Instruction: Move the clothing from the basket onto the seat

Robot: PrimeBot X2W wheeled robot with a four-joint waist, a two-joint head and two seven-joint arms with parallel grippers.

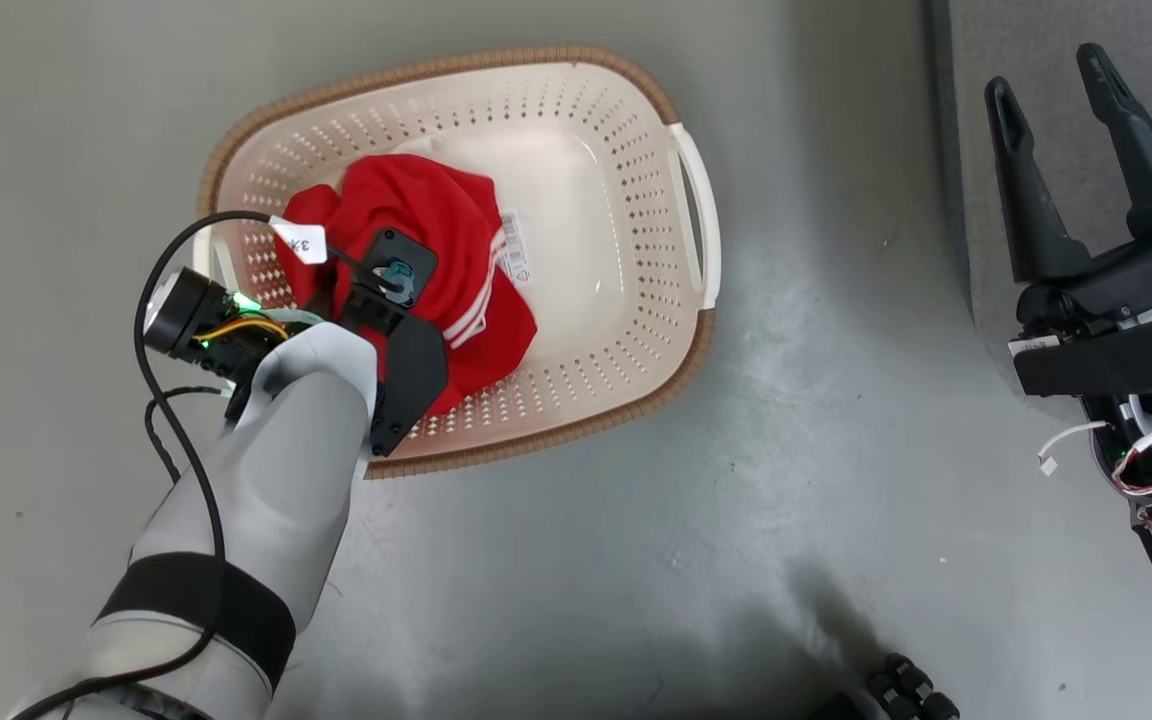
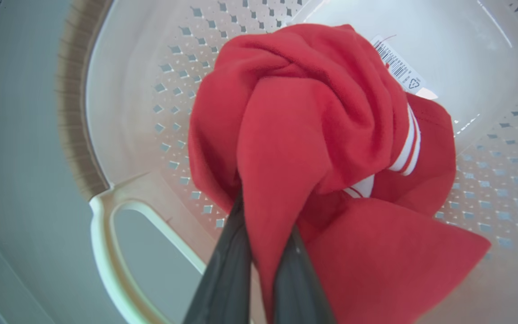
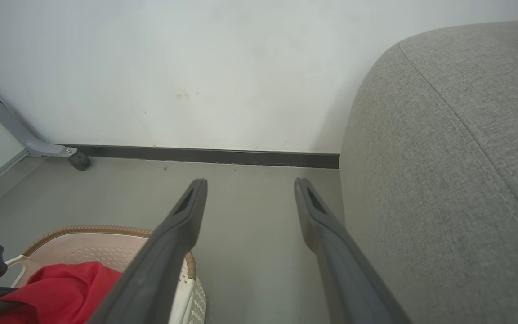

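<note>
Light grey fabric-upholstered sofa seat (image 3: 457,157); cream-white perforated plastic basket (image 1: 636,330) with a brown woven-look rim; bright red white-striped fabric garment (image 1: 436,230).
The seat is at the robot's right, with the basket apart from it on the grey floor (image 1: 786,480). The garment lies bunched inside the basket. The left gripper (image 2: 265,220) is clamped on one of its folds. The right gripper (image 3: 250,182) is near the seat, fingers spread, holding nothing.

The clothing (image 2: 313,112) is soft, matt red cloth with white stripes. The basket (image 1: 596,380) is smooth, faintly glossy cream plastic, perforated, and its brown rim (image 1: 556,432) has a woven look. The seat (image 3: 443,157) is matt, coarse-weave grey fabric. The floor (image 1: 736,560) is smooth with a dull sheen.
</note>
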